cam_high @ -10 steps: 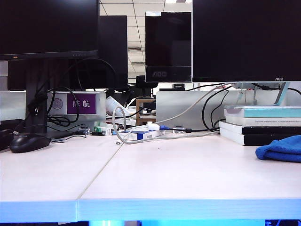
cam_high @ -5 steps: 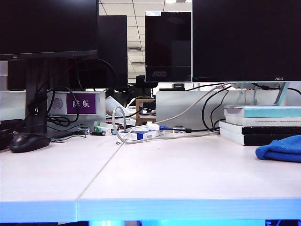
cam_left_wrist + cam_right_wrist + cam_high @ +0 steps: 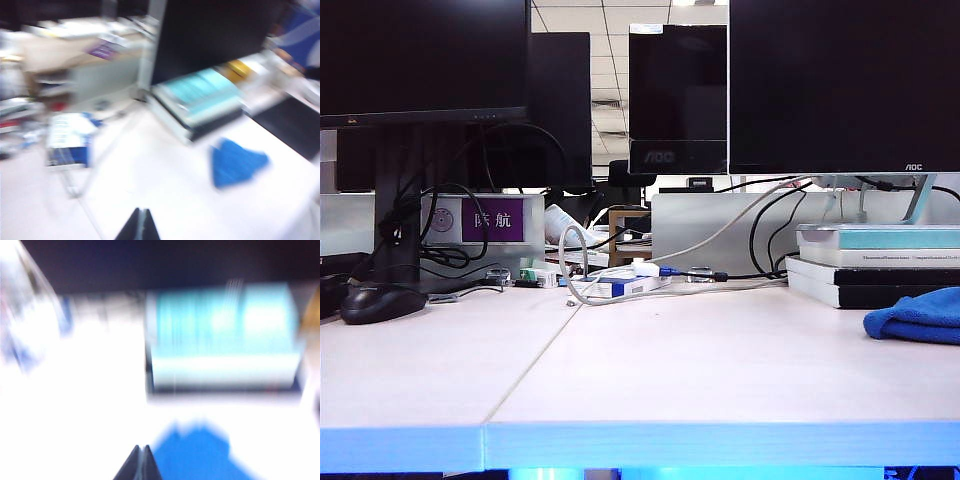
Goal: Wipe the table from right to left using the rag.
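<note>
The bright-blue rag (image 3: 920,315) lies rumpled at the far right of the pale table (image 3: 700,370), in front of the stacked books. Neither arm shows in the exterior view. The left wrist view is blurred. In it my left gripper (image 3: 141,211) is shut and empty over bare table, with the rag (image 3: 235,162) lying well apart from it. The right wrist view is blurred too. There my right gripper (image 3: 141,447) is shut and empty, its tips high above the table. It does not touch the cloth.
A stack of books (image 3: 880,265) sits right behind the rag under a monitor. A black mouse (image 3: 380,302) lies far left. Cables and a white-and-blue box (image 3: 620,285) crowd the back middle. A thin dark seam (image 3: 535,365) runs across the desktop.
</note>
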Controlling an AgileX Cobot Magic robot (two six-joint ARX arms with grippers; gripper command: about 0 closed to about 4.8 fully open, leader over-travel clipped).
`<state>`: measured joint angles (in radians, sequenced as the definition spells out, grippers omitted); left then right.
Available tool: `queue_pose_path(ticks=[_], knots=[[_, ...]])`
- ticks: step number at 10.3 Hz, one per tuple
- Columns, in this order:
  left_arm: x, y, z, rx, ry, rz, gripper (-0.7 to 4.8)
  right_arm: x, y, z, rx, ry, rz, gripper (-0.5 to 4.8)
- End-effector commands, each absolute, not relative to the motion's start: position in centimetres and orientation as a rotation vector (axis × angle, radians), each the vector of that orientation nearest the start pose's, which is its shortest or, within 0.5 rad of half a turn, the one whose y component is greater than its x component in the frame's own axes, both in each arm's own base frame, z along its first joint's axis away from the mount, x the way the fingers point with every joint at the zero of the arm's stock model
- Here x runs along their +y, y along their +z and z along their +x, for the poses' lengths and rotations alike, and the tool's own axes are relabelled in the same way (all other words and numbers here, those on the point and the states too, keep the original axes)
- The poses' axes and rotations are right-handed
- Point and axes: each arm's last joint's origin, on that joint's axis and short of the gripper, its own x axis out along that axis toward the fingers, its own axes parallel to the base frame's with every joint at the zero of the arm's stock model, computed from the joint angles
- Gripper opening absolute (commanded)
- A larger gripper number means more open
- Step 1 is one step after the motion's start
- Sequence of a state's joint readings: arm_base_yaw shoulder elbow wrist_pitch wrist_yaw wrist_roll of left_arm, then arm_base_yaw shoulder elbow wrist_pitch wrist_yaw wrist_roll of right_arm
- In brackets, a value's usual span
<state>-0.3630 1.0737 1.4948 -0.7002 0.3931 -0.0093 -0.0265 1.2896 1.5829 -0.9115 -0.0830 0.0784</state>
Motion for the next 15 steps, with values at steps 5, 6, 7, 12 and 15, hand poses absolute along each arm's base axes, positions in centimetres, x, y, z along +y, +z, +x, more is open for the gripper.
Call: queue_pose_path(ticks=[5,6,7,12,15], knots=[[-10.3,46.2,16.7,0.331,-0.898,0.085,-0.05,-0.6,35.5,29.3,1.112,-0.040,0.088,0.07],[-10.5,46.4,17.0,0.300,-0.900,0.086,-0.05,-0.7,31.8,32.3,1.238,-0.026,0.068,1.25],[-10.5,46.6,17.0,0.278,-0.906,0.084,-0.05,-0.7,30.4,33.2,1.289,-0.027,0.069,1.85],[-10.6,46.7,17.1,0.265,-0.906,0.083,-0.05,-0.8,24.2,36.7,1.438,-0.021,0.054,1.85],[-10.6,46.7,17.1,0.266,-0.906,0.083,-0.05,-1.1,19.0,38.7,1.376,-0.084,-0.006,1.84]])
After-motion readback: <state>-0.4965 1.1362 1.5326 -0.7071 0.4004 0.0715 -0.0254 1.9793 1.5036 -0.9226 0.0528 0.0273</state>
